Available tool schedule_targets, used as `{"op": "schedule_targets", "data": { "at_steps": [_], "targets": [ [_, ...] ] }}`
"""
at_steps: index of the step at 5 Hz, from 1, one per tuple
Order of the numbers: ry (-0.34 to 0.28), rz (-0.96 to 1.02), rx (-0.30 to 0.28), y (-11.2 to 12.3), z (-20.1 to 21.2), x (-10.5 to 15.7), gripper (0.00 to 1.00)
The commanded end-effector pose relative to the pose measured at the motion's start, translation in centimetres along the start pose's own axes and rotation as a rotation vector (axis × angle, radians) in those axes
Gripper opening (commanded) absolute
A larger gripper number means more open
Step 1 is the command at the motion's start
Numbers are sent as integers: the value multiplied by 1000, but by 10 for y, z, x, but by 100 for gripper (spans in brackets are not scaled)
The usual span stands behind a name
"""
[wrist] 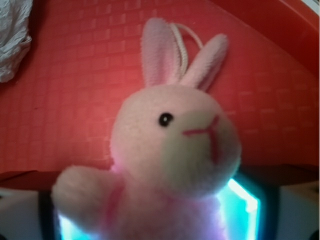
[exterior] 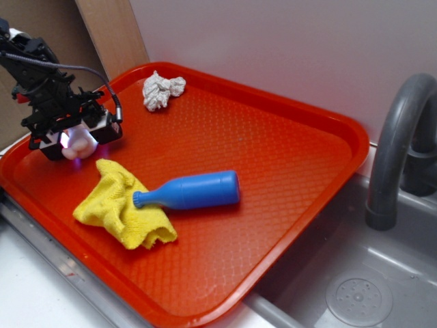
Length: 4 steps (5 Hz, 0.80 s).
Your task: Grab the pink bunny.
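**Bunny between the fingers at the tray's left edge**

Fingers (exterior: pixel 74 145) sit closed around the pink bunny (wrist: pixel 172 150), which fills the wrist view: face, black eye, stitched mouth, both ears up, with the glowing pads on either side of its body. From the exterior view the bunny (exterior: pixel 77 145) shows as a pale lump under the black wrist, at the left edge of the red tray (exterior: pixel 287 143); whether it is clear of the tray floor I cannot tell. To do this step well, I judge the squeeze should stay on the soft body and the lift go straight up. Just beside lies the yellow cloth (exterior: pixel 123 205) with the blue bottle (exterior: pixel 191 191) resting on it; the crumpled paper wad (exterior: pixel 162 90) is well apart.
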<state>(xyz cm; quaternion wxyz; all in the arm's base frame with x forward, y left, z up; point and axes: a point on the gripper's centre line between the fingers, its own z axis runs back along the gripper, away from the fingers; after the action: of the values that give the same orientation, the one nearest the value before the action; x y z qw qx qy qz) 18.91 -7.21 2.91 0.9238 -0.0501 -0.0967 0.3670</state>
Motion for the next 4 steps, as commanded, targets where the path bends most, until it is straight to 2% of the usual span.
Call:
{"op": "schedule_targets", "data": {
  "at_steps": [1,2,3,4],
  "targets": [
    [82,-340,18,-26,50,3,0],
    [61,-536,52,-40,94,3,0],
    [66,-651,11,-51,124,-1,0],
    [23,-693,-45,-68,168,-4,0]
  ]
}}
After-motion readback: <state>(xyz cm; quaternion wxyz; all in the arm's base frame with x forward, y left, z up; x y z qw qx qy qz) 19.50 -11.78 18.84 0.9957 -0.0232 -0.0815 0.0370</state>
